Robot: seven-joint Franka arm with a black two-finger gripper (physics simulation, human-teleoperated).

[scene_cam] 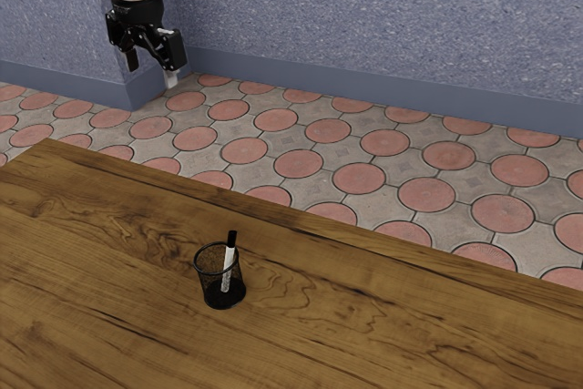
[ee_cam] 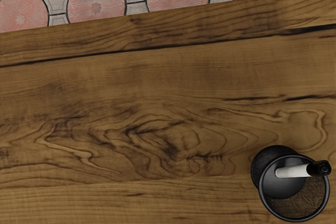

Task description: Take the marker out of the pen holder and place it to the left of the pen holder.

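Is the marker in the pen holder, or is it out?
In: the marker stands inside the pen holder, its black end above the rim.

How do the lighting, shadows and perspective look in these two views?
Exterior view: soft, even light on the table, no hard shadow beside the pen holder. Wrist view: no strong glare on the table; the marker looks foreshortened, its black cap toward the camera.

There's one marker [scene_cam: 228, 268], one pen holder [scene_cam: 209, 285] (and one table [scene_cam: 109, 271]).
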